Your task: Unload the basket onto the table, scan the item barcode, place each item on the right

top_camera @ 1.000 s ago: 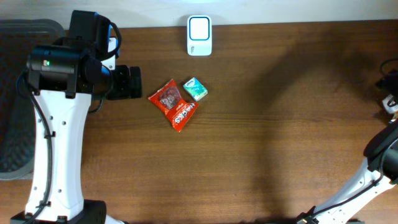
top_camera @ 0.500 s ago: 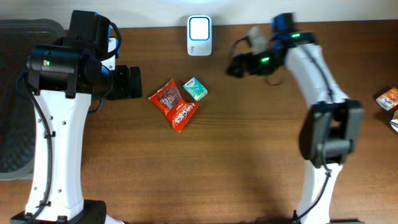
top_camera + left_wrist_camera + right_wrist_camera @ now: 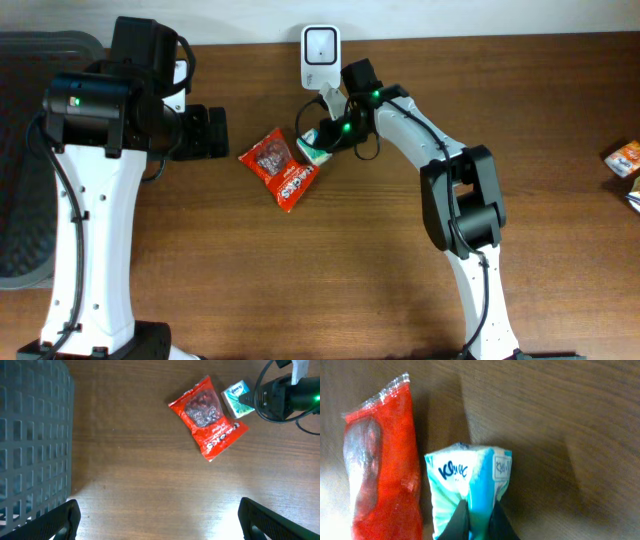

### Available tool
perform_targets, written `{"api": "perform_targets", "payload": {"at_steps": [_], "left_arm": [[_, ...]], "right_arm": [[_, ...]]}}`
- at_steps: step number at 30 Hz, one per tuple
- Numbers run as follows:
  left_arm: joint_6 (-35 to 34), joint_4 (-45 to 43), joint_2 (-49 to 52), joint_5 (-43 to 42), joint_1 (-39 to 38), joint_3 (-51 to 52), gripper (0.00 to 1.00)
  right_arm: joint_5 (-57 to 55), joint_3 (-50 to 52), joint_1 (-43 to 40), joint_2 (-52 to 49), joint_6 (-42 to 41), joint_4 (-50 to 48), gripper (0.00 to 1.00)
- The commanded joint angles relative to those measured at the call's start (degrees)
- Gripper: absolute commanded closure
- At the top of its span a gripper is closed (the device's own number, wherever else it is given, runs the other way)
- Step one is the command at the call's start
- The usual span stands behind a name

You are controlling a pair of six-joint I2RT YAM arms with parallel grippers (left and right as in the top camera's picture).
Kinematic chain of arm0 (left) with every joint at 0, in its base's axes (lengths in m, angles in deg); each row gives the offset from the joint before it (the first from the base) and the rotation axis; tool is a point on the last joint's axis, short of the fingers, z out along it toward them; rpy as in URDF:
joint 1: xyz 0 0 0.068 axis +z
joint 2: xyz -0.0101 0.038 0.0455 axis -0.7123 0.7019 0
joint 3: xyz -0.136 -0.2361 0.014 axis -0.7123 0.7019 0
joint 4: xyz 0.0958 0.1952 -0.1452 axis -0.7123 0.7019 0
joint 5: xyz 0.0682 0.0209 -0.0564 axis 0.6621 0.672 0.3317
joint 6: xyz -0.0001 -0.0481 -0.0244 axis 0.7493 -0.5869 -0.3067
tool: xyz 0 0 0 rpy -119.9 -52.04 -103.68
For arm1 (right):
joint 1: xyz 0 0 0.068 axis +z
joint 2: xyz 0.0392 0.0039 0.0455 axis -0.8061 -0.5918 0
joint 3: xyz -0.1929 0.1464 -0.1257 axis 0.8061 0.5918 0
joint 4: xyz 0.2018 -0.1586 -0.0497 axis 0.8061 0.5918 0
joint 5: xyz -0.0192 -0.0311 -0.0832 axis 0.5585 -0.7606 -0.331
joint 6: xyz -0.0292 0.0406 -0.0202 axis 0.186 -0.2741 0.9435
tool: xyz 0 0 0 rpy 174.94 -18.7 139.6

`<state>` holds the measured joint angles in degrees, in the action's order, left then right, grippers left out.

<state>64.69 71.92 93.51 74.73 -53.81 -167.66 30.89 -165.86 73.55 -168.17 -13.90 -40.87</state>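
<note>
A grey mesh basket (image 3: 20, 200) sits at nine o'clock on the brown worktop (image 3: 400, 250). The left gripper (image 3: 160, 522) hangs released, jaws wide. The red snack packet (image 3: 279, 168) touches the tissue pack (image 3: 312, 150) at its eight o'clock. The right gripper (image 3: 335, 135) is clenched on that pack, six o'clock from the white scanner (image 3: 320, 45).

A dark wood table (image 3: 400, 250) meets a white wall (image 3: 500, 15) at its far edge. A grey mesh basket (image 3: 30, 435) stands at the left.
</note>
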Motion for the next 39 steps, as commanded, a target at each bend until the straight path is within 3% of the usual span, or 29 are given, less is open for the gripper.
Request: {"api": "perform_targets", "payload": {"at_steps": [1, 4, 6, 7, 8, 10, 11, 12, 13, 15, 17, 21, 26, 29, 32, 34, 38, 39], "left_arm": [[-0.52, -0.09, 0.02, 0.63, 0.31, -0.15, 0.01], [-0.52, -0.09, 0.02, 0.63, 0.31, -0.15, 0.01], [-0.52, -0.09, 0.02, 0.63, 0.31, -0.15, 0.01], [-0.52, -0.09, 0.02, 0.63, 0.31, -0.15, 0.01], [-0.52, -0.09, 0.02, 0.63, 0.31, -0.15, 0.01], [-0.52, -0.09, 0.02, 0.63, 0.31, -0.15, 0.01], [-0.52, -0.09, 0.02, 0.63, 0.31, -0.15, 0.01], [-0.52, -0.09, 0.02, 0.63, 0.31, -0.15, 0.01], [-0.5, -0.09, 0.02, 0.63, 0.31, -0.15, 0.01], [-0.52, -0.09, 0.02, 0.63, 0.31, -0.15, 0.01], [-0.52, -0.09, 0.02, 0.63, 0.31, -0.15, 0.01], [-0.52, -0.09, 0.02, 0.63, 0.31, -0.15, 0.01], [-0.52, -0.11, 0.02, 0.63, 0.31, -0.15, 0.01], [-0.52, -0.09, 0.02, 0.63, 0.31, -0.15, 0.01], [-0.52, -0.09, 0.02, 0.63, 0.31, -0.15, 0.01], [-0.52, -0.09, 0.02, 0.63, 0.31, -0.15, 0.01], [-0.52, -0.09, 0.02, 0.63, 0.31, -0.15, 0.01], [-0.52, -0.09, 0.02, 0.63, 0.31, -0.15, 0.01]], "right_arm": [[9.29, -6.69, -3.23, -0.79, -1.36, 11.47, 0.96], [32.28, -8.87, -8.72, -0.81, 1.2, 18.69, 0.96], [35.04, -8.79, -11.19, -0.81, 8.98, 23.8, 0.95], [32.3, -8.63, -11.61, -0.87, 10.54, 25.49, 0.9], [20.39, -8.63, -11.54, -0.87, 9.29, 25.64, 0.88], [-5.11, -8.17, -11.45, -0.9, -2.01, 27.87, 0.89], [-10.99, -7.8, -11.43, -0.9, -3.74, 28.35, 0.7], [-11.76, -7.41, -11.39, -0.9, -3.69, 28.81, 0.27], [-11.74, -7.37, -11.28, -0.9, -3.67, 29.88, 0.19], [-11.78, -7.41, -11.13, 0.7, -1.73, 32.61, 0.12], [-12.85, -7.41, -10.47, 5.53, -0.66, 33.59, 0.11], [-34.38, -7.39, 1.57, 15.37, -1.09, 33.35, 0.08], [-42.91, -3.58, 10.23, 10.49, -4.98, 27.34, 0.31], [-44.33, 3.52, 9.99, 8.61, -5.22, 19.65, 0.32], [-44.35, 8.79, 9.97, 8.52, -5.22, 13.11, 0.4], [-44.5, 9.55, 9.33, 8.52, -5.25, 12.11, 0.55], [-44.26, 10.91, 5.51, 8.41, -8.5, 10.84, 0.77], [-42.6, 10.95, 4.7, 8.41, -8.68, 11.19, 0.88]]}}
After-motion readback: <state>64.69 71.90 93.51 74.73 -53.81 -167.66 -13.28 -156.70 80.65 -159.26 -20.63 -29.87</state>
